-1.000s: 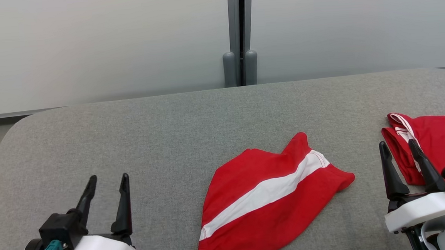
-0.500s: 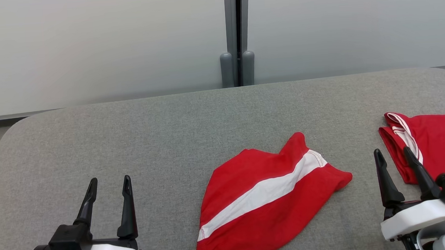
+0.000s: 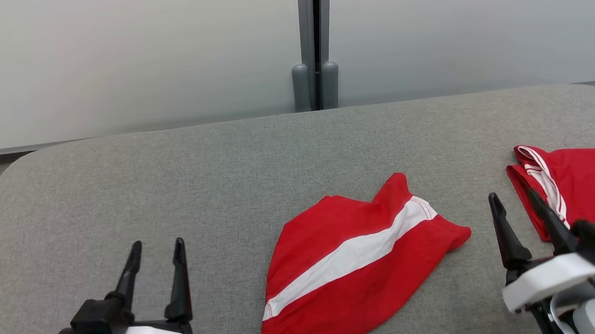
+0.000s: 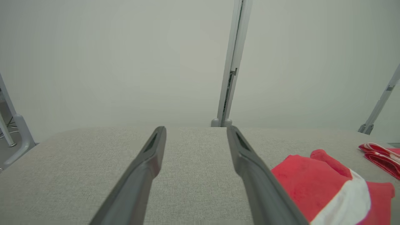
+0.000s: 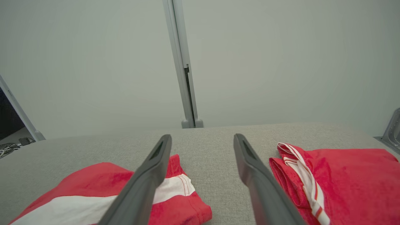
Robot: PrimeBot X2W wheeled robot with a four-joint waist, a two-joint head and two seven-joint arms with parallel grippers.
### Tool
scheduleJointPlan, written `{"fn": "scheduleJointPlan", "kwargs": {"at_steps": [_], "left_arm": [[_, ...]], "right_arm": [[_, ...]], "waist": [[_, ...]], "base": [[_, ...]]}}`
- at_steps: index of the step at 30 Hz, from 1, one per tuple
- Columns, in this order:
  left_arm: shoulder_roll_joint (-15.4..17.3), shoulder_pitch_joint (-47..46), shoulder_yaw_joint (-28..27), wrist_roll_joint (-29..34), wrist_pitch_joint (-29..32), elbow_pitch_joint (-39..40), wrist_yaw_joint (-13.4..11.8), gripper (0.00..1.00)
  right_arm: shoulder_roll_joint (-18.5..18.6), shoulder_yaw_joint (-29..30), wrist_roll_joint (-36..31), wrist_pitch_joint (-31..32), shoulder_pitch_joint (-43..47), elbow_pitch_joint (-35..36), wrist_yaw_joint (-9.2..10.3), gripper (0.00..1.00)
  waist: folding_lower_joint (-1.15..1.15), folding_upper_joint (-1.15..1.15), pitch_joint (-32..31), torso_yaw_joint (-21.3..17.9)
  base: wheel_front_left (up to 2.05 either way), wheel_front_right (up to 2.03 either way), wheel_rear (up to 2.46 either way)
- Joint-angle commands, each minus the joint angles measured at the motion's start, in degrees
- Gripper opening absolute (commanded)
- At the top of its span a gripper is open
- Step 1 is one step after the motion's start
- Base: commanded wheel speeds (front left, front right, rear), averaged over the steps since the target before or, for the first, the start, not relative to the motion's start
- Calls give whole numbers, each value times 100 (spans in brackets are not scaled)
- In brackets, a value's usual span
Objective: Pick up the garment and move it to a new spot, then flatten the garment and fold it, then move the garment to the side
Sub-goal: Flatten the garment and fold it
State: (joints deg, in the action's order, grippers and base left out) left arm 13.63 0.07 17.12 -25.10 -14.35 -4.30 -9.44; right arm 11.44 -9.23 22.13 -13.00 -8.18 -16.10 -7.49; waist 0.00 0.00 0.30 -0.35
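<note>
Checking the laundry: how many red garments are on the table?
2. The striped garment lies near the table's middle; the folded garment lies far right, cut by the picture's edge, so more may hide beyond.

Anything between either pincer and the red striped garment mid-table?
Nothing visible. Bare grey table lies between the open left pincer and the striped garment, and likewise between the open right pincer and it. The folded red garment sits on the right pincer's far side, off that path.

Even, soft light without hard shadows or glare; wrist views look paler and slightly blurred.
</note>
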Motion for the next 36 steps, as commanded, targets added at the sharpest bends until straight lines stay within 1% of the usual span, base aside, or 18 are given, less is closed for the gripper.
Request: {"fn": "scheduleJointPlan", "kwargs": {"at_steps": [1, 3, 6, 12, 16, 21, 26, 29, 34, 35, 36], "left_arm": [[-24, 0, 16, -91, 41, 14, 76, 100], [18, -97, 157, -216, 305, 53, 309, 100], [73, -192, 345, -446, 897, 51, 540, 100], [-11, -330, 553, -1166, 2035, 159, 870, 100], [-54, -427, 725, -1541, 2617, 233, 1075, 100], [-40, -596, 897, -1724, 3032, 316, 1242, 100], [-36, -749, 1050, -1851, 3352, 305, 1325, 100], [-52, -797, 1108, -1929, 3485, 272, 1352, 100], [-76, -796, 1199, -2093, 3655, 207, 1421, 100], [-90, -801, 1206, -2135, 3663, 208, 1448, 100], [-106, -808, 1205, -2181, 3664, 206, 1457, 100]], "right_arm": [[86, -15, 43, 87, -124, -54, -2, 100], [176, -170, 106, 308, -333, -157, -2, 100], [370, -449, 158, 763, -658, -444, -2, 100], [597, -879, 666, 1584, -1286, -1041, -2, 100], [721, -1116, 967, 2136, -1672, -1485, -2, 100], [753, -1348, 1214, 2483, -2168, -1959, -2, 100], [755, -1642, 1488, 2767, -2535, -2331, -2, 100], [743, -1821, 1606, 2814, -2642, -2463, -2, 100], [747, -2013, 1728, 2719, -2699, -2590, -2, 100], [747, -2056, 1753, 2672, -2713, -2600, -2, 96], [752, -2092, 1783, 2646, -2726, -2617, -2, 88]], "waist": [[0, 0, 45, 13], [0, 0, 137, 45], [0, 0, 261, 122], [0, 0, 494, 315], [0, 0, 689, 439], [0, 0, 975, 571], [0, 0, 1201, 677], [0, 0, 1279, 714], [0, 0, 1318, 734], [0, 0, 1325, 733], [0, 0, 1327, 730]], "base": [[0, 0, 0], [0, 0, 0], [0, 0, 0], [0, 0, 0], [0, 0, 0], [0, 0, 0], [0, 0, 0], [0, 0, 0], [0, 0, 0], [0, 0, 0], [0, 0, 0]]}}
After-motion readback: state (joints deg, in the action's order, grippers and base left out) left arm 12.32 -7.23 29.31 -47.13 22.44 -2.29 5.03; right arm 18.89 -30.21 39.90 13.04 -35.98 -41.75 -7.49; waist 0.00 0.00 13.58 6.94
